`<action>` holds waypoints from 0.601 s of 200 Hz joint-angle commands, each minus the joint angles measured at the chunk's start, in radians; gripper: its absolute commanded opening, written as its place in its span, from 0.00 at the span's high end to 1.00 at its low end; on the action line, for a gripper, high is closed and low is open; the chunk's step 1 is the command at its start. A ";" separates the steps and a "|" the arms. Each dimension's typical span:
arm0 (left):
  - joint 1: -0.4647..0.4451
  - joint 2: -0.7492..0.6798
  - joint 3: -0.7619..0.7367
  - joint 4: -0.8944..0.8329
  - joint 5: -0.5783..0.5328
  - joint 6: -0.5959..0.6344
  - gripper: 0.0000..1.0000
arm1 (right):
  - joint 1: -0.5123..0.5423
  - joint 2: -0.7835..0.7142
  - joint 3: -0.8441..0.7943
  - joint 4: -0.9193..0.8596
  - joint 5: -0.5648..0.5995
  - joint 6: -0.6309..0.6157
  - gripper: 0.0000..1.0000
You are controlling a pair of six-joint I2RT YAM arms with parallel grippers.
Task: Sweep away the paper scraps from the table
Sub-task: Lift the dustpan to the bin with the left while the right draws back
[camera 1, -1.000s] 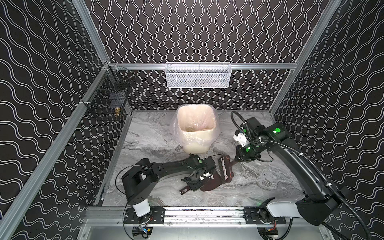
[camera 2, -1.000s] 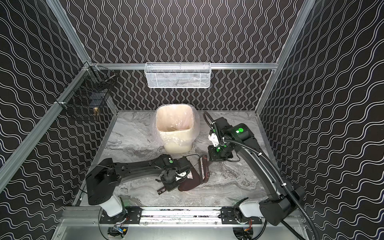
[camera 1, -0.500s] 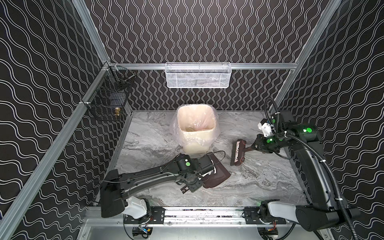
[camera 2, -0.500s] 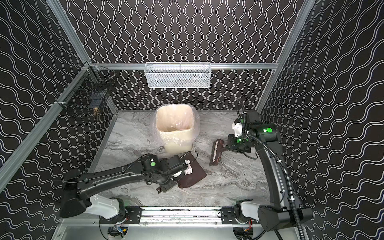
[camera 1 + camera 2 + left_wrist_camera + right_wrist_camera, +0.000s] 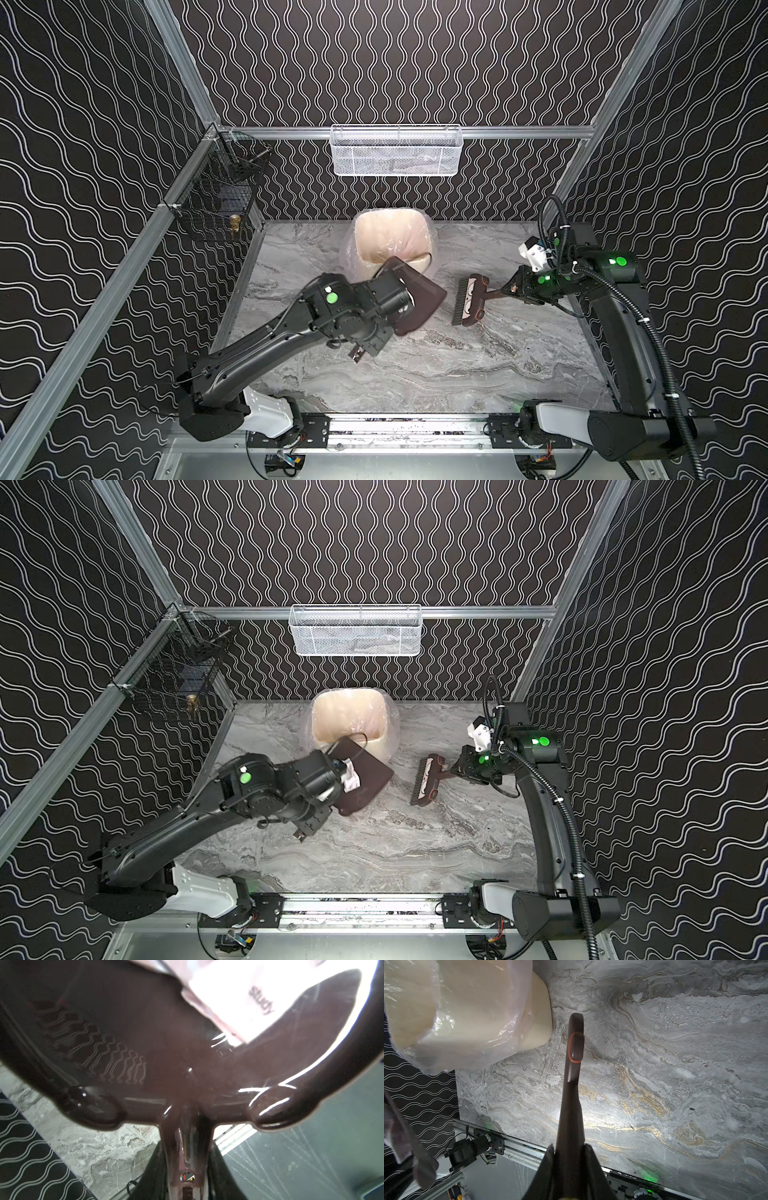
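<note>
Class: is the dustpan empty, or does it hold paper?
Not empty. A white printed scrap lies in the dustpan, also seen in the left wrist view.

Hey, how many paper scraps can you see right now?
1: a white printed scrap lying in the brown dustpan, raised beside the bin. None shows on the table. More may be hidden in the dustpan behind the left arm.

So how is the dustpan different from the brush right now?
The dustpan is a wide scoop; the brush is narrow with a row of bristles. The dustpan is lifted up by the bin, in the left claw; the brush is held high over the table, in the right claw. The dustpan carries a white paper scrap; the brush carries nothing. Both are dark brown and gripped by their handles.
</note>
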 commanded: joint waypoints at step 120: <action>0.535 0.233 0.438 -0.190 0.142 0.337 1.00 | -0.013 -0.008 -0.005 0.030 -0.087 0.009 1.00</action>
